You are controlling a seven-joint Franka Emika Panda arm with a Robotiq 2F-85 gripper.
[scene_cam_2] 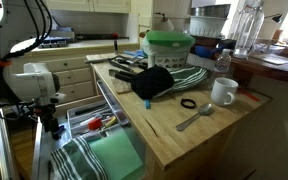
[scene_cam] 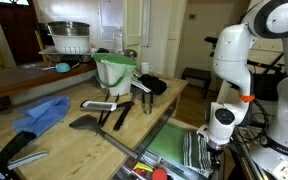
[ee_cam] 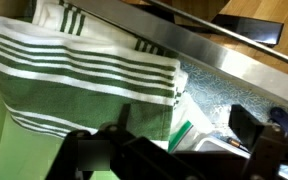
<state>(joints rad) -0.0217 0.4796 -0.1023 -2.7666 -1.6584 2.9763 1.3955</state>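
Observation:
My gripper [ee_cam: 174, 140] hangs low over an open drawer [scene_cam: 174, 140] beside the wooden counter. In the wrist view its two dark fingers [ee_cam: 252, 128] stand wide apart, open, with nothing clamped between them. A folded green and white striped towel [ee_cam: 74, 70] fills the drawer just beyond the fingers. A clear plastic packet with green print [ee_cam: 189, 125] lies under the gap. In both exterior views the gripper [scene_cam: 216, 146] [scene_cam_2: 50, 125] points down at the striped towels [scene_cam: 192, 152] [scene_cam_2: 79, 160].
The drawer's metal front rail [ee_cam: 219, 60] runs close above the fingers. On the counter are a green-lidded white tub [scene_cam: 114, 70], black spatulas [scene_cam: 89, 122], a blue cloth [scene_cam: 42, 113], a white mug [scene_cam_2: 223, 92], a spoon [scene_cam_2: 194, 118] and a black cloth [scene_cam_2: 154, 82].

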